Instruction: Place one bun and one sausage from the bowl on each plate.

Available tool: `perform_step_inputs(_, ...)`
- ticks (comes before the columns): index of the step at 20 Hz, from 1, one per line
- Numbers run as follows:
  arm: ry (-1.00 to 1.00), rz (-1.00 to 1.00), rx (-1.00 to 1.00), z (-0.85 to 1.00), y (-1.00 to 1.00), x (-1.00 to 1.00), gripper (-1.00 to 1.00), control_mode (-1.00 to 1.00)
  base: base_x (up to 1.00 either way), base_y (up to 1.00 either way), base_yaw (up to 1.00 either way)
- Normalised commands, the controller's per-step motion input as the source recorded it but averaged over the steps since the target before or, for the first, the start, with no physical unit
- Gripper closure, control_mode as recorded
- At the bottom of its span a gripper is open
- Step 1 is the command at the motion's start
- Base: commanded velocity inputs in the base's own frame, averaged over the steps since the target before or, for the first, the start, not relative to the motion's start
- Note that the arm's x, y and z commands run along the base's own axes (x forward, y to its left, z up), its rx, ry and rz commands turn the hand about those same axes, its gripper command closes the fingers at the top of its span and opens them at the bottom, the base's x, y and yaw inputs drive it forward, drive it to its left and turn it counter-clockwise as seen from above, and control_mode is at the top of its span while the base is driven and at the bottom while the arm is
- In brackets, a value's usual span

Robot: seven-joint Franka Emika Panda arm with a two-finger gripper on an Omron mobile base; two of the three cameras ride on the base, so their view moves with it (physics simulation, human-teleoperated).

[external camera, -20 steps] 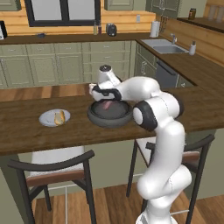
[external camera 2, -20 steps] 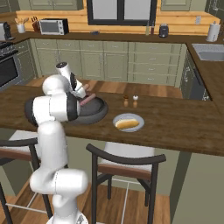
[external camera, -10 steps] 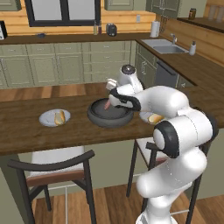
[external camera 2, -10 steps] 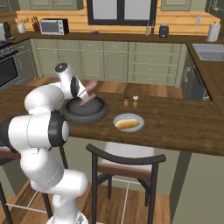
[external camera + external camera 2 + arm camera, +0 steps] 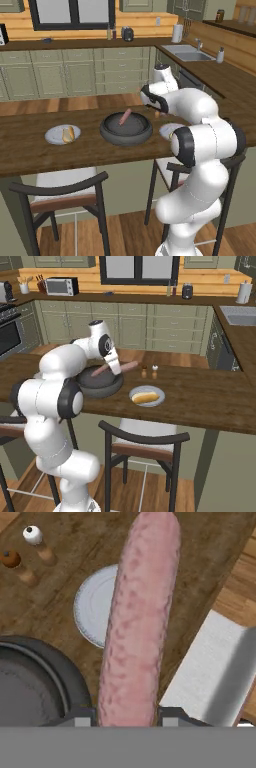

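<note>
Kitchen cabinets and a long dark wooden counter (image 5: 30, 150) lie around me, with chairs tucked under the near edge. My gripper (image 5: 126, 714) is clamped on a pink sausage (image 5: 137, 619), which runs straight out from between my fingertips (image 5: 84, 716) and hangs above the wood. Below and beside my hand sits the bowl (image 5: 126, 128), dark and thick-rimmed, with a second sausage (image 5: 124, 117) leaning inside it; its rim curves along one side of my fingers in the hand view. Just past the bowl, under the far half of the sausage I hold, lies a pale plate (image 5: 95, 612). From the right base view that plate (image 5: 146, 396) carries a bun (image 5: 145, 398), and the held sausage (image 5: 126, 366) sticks out over the bowl's edge toward it. Two small shakers (image 5: 22, 549), one white-topped and one brown-topped, stand beyond the plate. On the other side of the bowl, well apart from my hand, the other plate (image 5: 63, 134) holds a bun (image 5: 68, 133).
</note>
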Motion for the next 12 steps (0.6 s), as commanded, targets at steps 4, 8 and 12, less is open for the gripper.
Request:
perform_step_inputs(4,0.01,-0.03,0.02,-1.0,-0.99,-0.11,1.0,-1.0,0.0,0.0,0.0)
perform_step_inputs(8,-0.2,0.1,0.07,-0.64,-0.86,0.09,1.0,-1.0,0.0,0.0,0.0)
perform_step_inputs(12,-0.22,0.05,0.09,-0.37,-0.14,0.03,1.0,-1.0,0.0,0.0,0.0)
